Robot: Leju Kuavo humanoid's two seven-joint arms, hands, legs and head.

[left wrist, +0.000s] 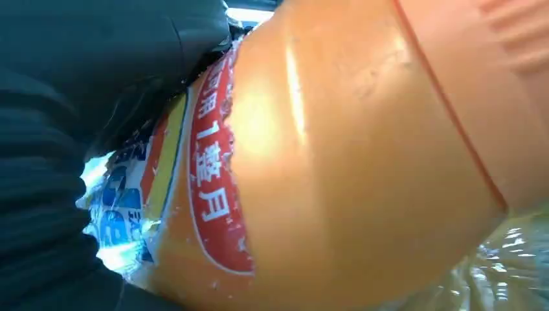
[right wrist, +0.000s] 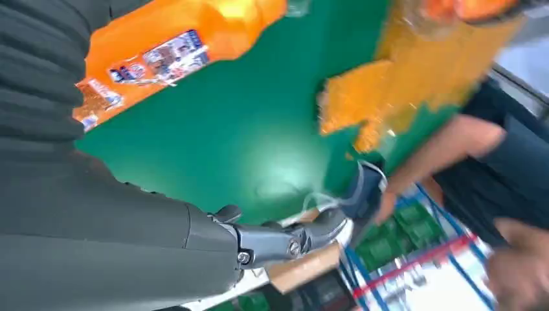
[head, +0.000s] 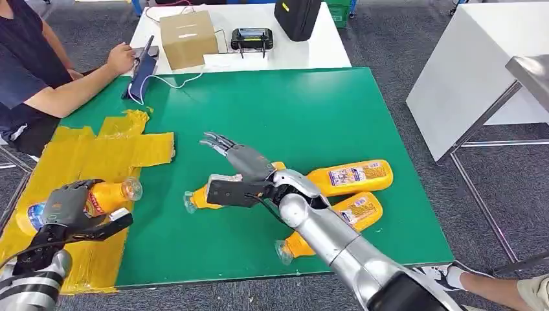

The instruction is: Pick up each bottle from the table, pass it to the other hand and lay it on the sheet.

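Head view: left hand point(head: 68, 210) holds bottle point(head: 97, 199) above sheet point(head: 103, 155).

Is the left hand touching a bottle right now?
Touching. In the head view the left hand wraps the bottle over the yellow sheet.

Beyond the hand, across the green counter point(head: 291, 110), stands a white table point(head: 304, 55). On it sit a cardboard box point(head: 188, 39), a black handheld controller point(head: 252, 38) just beside the box, and a black case point(head: 297, 17) further along. A person in a dark shirt point(head: 22, 71) sits past the far corner, forearm stretched out, their hand point(head: 120, 58) resting by a dark blue device point(head: 144, 72) with a white cable point(head: 175, 83) trailing from it. Off to the other side stands a white cabinet point(head: 456, 71), and near it a person's foot in a shoe point(head: 447, 275) rests on the grey carpet point(head: 511, 188).
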